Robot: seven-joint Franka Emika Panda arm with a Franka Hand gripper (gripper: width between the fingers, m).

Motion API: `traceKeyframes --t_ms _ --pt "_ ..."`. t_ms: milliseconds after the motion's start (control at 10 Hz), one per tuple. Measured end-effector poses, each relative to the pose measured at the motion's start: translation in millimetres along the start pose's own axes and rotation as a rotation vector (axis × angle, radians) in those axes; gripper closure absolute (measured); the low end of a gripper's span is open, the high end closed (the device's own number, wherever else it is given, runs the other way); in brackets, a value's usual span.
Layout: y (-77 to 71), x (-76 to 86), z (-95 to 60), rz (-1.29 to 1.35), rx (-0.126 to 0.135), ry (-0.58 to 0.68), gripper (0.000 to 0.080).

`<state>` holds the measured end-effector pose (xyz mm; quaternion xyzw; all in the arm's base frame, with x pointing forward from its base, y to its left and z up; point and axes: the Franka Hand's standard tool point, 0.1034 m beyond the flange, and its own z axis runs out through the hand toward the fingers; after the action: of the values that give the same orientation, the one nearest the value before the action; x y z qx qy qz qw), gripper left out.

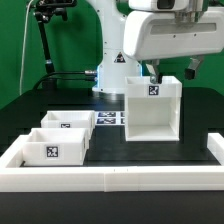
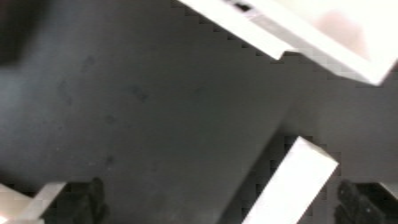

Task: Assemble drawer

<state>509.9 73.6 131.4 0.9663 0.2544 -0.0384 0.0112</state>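
The tall white hollow case [image 1: 153,110] stands upright on the black table, right of centre in the exterior view, with a tag on its front. Two small white trays [image 1: 68,123] [image 1: 55,148] sit one behind the other at the exterior view's left. My gripper [image 1: 158,72] is in the air in front of the case. In the wrist view my gripper [image 2: 217,205] is open. A white wall edge [image 2: 306,185] stands well below the fingers [image 2: 71,200], nearer one of them and not clamped.
The marker board [image 1: 108,118] lies flat behind the trays, left of the case. A low white border wall [image 1: 110,178] runs along the front and up both sides. The robot base [image 1: 115,60] stands behind. An unidentified white edge [image 2: 302,30] shows in the wrist view.
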Motion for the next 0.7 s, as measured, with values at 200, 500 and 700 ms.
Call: traceKeyframes --t_ms 200,500,700 --pt "-0.1 -0.1 0.3 0.0 0.0 -0.001 0.015" --pt "-4.6 -6.9 -2.1 0.111 -0.008 0.019 0.015" --pt "-24.7 -29.7 -6.0 0.275 -0.014 0.013 0.015"
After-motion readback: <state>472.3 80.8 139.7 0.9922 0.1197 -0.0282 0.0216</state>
